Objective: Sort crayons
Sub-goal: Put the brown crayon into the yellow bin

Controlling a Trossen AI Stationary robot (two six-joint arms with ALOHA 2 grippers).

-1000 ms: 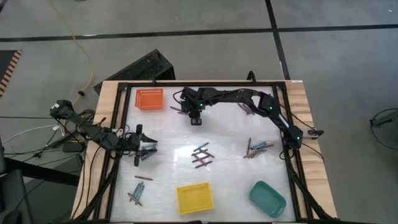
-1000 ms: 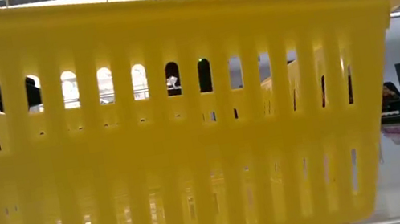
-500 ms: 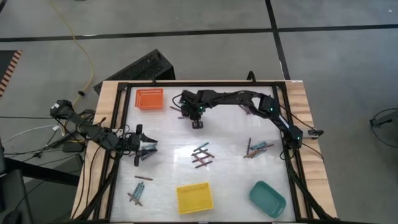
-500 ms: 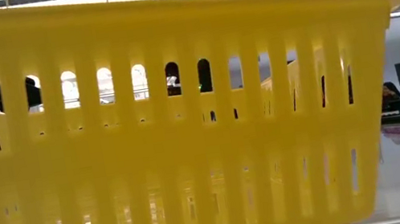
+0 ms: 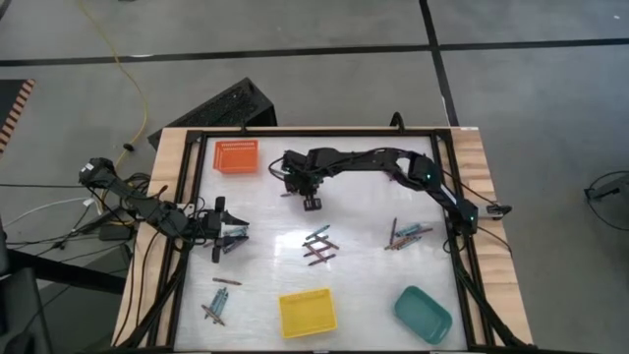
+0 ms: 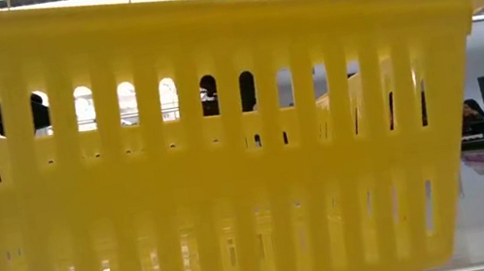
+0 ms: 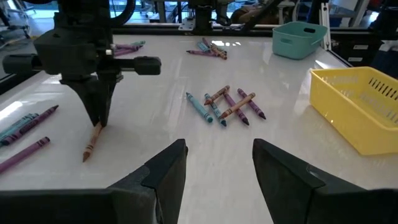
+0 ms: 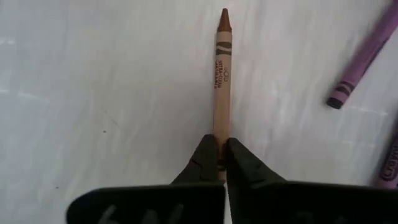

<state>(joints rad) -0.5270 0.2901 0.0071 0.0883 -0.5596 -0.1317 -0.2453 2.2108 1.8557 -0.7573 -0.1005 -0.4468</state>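
The right gripper [image 8: 219, 163] is pressed together on the end of a brown crayon [image 8: 221, 81], pinching it between its two dark fingers [image 8: 202, 158]. The crayon runs straight out from the fingertips and lies flat on the white table [image 8: 93, 93], its pointed tip farthest from the gripper. From the left wrist view the same gripper [image 7: 97, 121] stands nose-down on the table with the crayon [image 7: 91, 142] slanting out from under it. A purple crayon [image 8: 364, 59] lies just off to one side, apart from the brown one.

Seen from above, the right gripper [image 5: 311, 202] is at the far middle of the table, near the orange tray [image 5: 236, 156]. A loose cluster of crayons [image 5: 318, 246] lies at the table's centre, another [image 5: 406, 235] toward the right edge, a few more [image 5: 217, 303] near the front left.

The left gripper [image 5: 231, 237] waits over the left side of the table with its fingers [image 7: 165, 171] spread and nothing between them. The yellow tray [image 5: 307, 312] and teal tray [image 5: 423, 314] sit along the front edge
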